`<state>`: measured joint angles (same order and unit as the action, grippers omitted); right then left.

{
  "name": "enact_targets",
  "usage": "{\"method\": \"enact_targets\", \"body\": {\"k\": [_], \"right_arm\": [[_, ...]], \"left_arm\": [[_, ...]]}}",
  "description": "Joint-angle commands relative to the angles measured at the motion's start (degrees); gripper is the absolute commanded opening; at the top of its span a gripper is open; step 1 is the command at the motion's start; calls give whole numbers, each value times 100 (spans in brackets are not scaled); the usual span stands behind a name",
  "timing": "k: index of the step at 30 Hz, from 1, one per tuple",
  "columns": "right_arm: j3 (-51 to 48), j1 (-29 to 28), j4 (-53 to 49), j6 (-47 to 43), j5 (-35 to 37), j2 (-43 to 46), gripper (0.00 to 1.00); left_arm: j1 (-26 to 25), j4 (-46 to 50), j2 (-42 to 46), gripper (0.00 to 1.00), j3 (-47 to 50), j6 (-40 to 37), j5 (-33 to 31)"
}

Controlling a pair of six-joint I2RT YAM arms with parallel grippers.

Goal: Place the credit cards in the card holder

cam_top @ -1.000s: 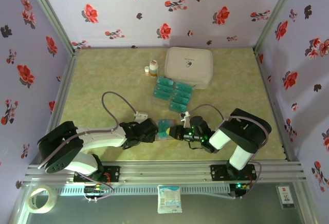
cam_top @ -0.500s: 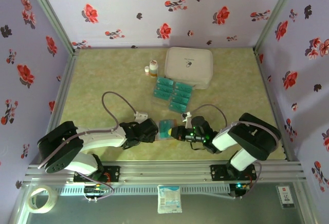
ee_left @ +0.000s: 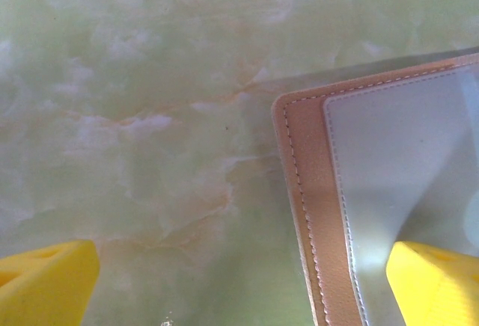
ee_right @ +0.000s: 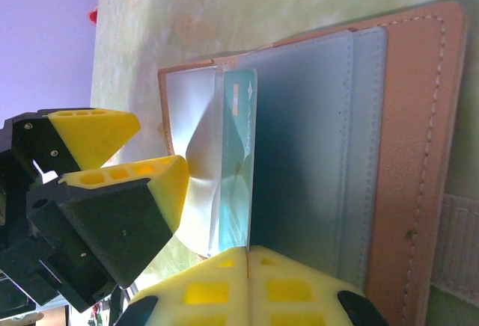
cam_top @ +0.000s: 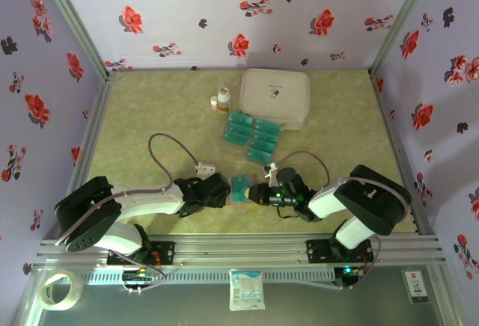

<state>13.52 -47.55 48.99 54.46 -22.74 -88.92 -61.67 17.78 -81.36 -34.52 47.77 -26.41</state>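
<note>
The card holder (ee_right: 415, 154) lies open on the table, reddish-brown at the rim and pale blue-grey inside (ee_left: 389, 154). My right gripper (ee_right: 248, 266) is shut on one teal credit card (ee_right: 241, 154), held edge-up against the holder's inner pocket. My left gripper (ee_left: 239, 285) stands open at the holder's other side. One of its yellow fingers (ee_right: 161, 184) presses on the pale lining, the other (ee_right: 97, 133) is over bare table. From above, both grippers (cam_top: 227, 191) (cam_top: 260, 194) meet at the card (cam_top: 240, 187). Several more credit cards (cam_top: 252, 137) lie in a clear tray.
A large white zipped case (cam_top: 275, 96) stands behind the tray, with two small bottles (cam_top: 221, 99) to its left. A grey cable (cam_top: 161, 146) loops over the table from the left arm. Floral walls enclose three sides.
The right arm's elbow has dropped and swung to the right while its gripper stayed at the holder with the card. The left arm has not moved.
</note>
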Motion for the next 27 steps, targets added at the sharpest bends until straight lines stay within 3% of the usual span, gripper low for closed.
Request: {"method": "enact_targets", "body": {"k": [1, 14, 27], "right_arm": [[85, -46, -197, -130, 47, -39, 0], [103, -47, -307, -116, 23, 131, 0], [419, -50, -1467, -312, 145, 1361, 1]], "left_arm": [[-82, 277, -91, 100, 113, 74, -17], [-90, 732, 300, 100, -138, -33, -226], [-91, 893, 880, 100, 39, 86, -333]]}}
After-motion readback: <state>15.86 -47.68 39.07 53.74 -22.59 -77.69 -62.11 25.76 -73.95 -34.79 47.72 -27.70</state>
